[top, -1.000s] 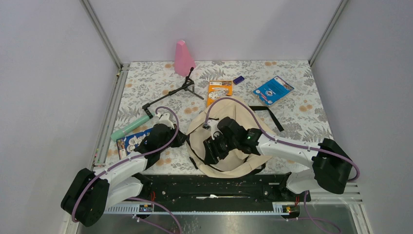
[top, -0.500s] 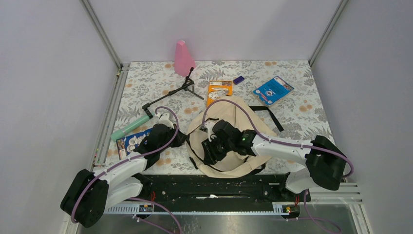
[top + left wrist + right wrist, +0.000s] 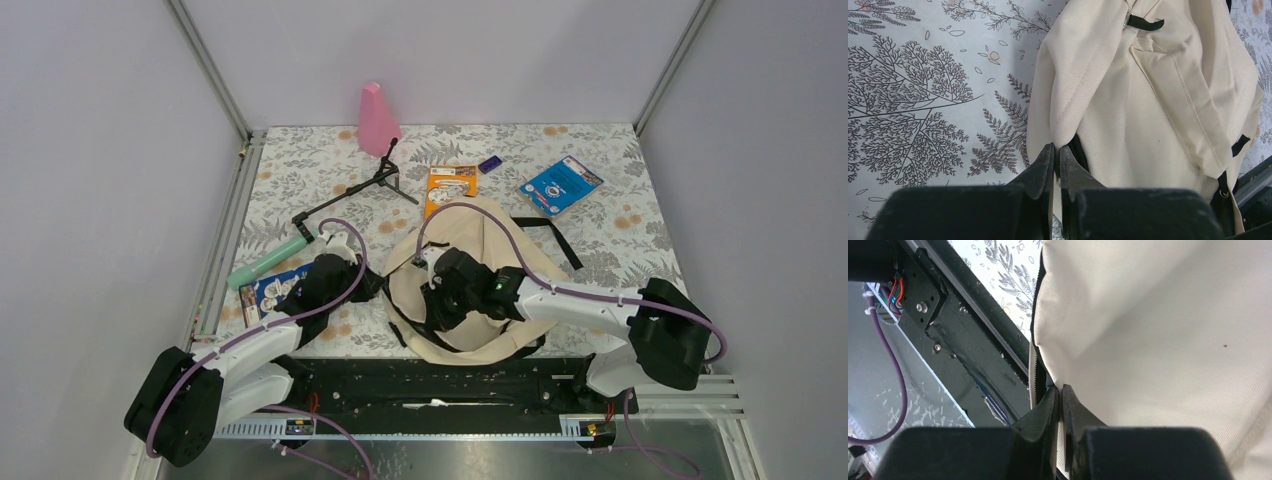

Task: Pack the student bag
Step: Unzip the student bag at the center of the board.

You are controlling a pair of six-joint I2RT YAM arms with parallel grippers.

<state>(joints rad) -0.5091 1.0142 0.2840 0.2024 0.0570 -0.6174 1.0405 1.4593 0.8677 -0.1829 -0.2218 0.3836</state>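
The student bag [image 3: 497,235] lies slumped on the floral bench [image 3: 620,240], close to the near edge and right between the two arms. The left claw [image 3: 1057,147] is low at the bag's left flank. Its jaws are pressed together on a fold of cream fabric, with a black strap just behind the tips. From above, that left claw [image 3: 365,285] sits at the bag's left rim. The right claw [image 3: 1060,389] reaches in over the bag. Its jaws are pinched tight on the bag's edge, right beside the zipper trim, with the black base rail [image 3: 963,360] just off to the side. Seen from overhead, it [image 3: 437,305] hangs over the bag's left half.

An orange pack [image 3: 450,187] lies just beyond the bag's far end. A small purple item [image 3: 490,163] and a blue booklet [image 3: 561,184] lie farther back. A black tripod [image 3: 355,190] lies by a pink cone [image 3: 378,118]. A mint-green tube [image 3: 268,262] rests near the left arm.
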